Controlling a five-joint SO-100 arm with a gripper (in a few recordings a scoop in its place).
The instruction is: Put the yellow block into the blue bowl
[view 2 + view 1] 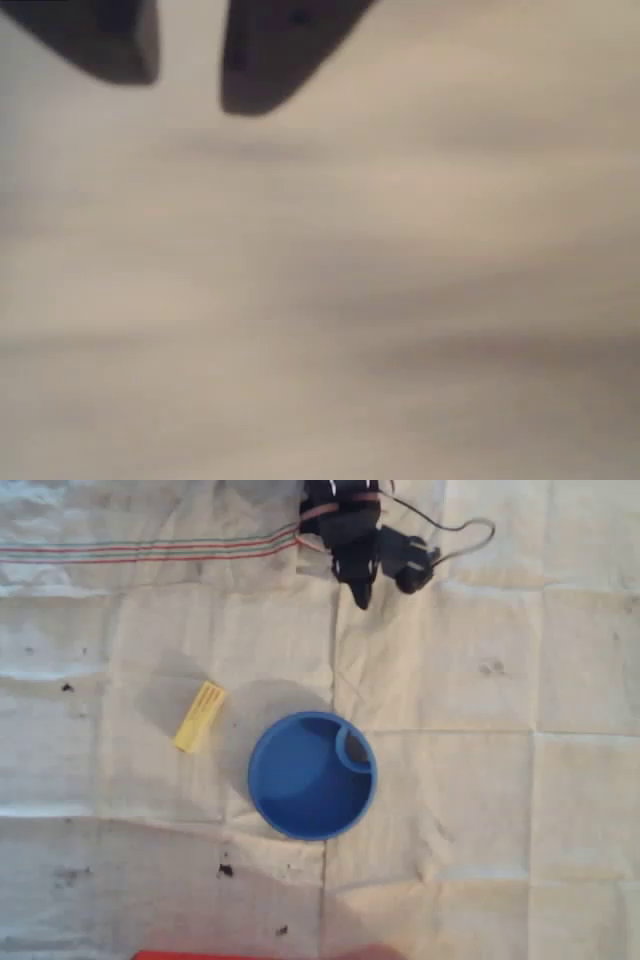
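The robot arm (345,520) in the overhead view is built of black, glossy plastic segments with rounded housings, one bulbous motor block (408,562) jutting to the right of the main body. A pinkish-red band crosses the upper segment. A thin dark cable (470,530) loops out from the arm's right side and curves back in. The black two-finger gripper (360,592) narrows to a dark pointed tip. In the wrist view the gripper (190,80) shows as two blurred, matte black fingers (270,60) with blunt ends, a pale gap between them
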